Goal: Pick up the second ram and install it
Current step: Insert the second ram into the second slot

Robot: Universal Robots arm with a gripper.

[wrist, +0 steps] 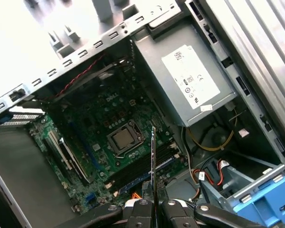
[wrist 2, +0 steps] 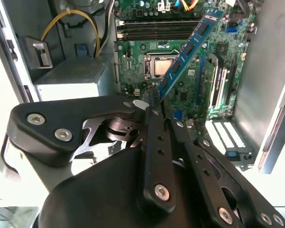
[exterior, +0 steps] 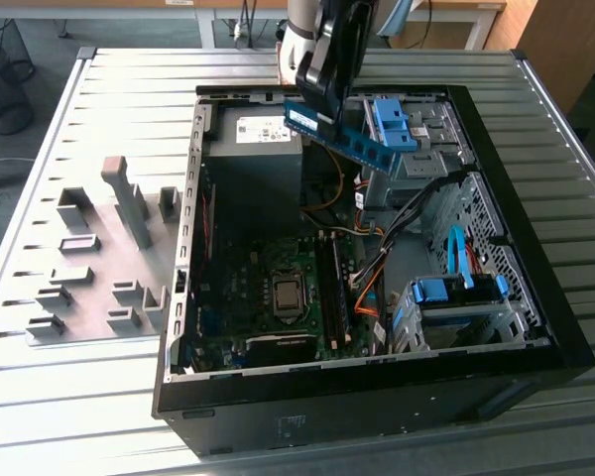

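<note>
The ram point(exterior: 362, 146) is a long blue-green stick with dark chips, held in the air above the open computer case point(exterior: 183, 297), over its back part near the power supply. My gripper point(exterior: 305, 107) is shut on one end of it. In the second wrist view the ram point(wrist 2: 187, 47) slants away from the gripper point(wrist 2: 156, 102) over the green motherboard point(wrist 2: 133, 71). The first wrist view shows the ram point(wrist: 153, 161) edge-on, rising from the gripper point(wrist: 152, 205), above the memory slots point(wrist: 137, 171) beside the processor socket point(wrist: 125, 137).
Grey fixture blocks point(exterior: 99, 258) stand on the slatted table at the exterior view's left. Inside the case are the power supply point(exterior: 263, 134), orange and black cables point(exterior: 369, 283), and blue drive holders point(exterior: 456, 293) at the exterior view's right.
</note>
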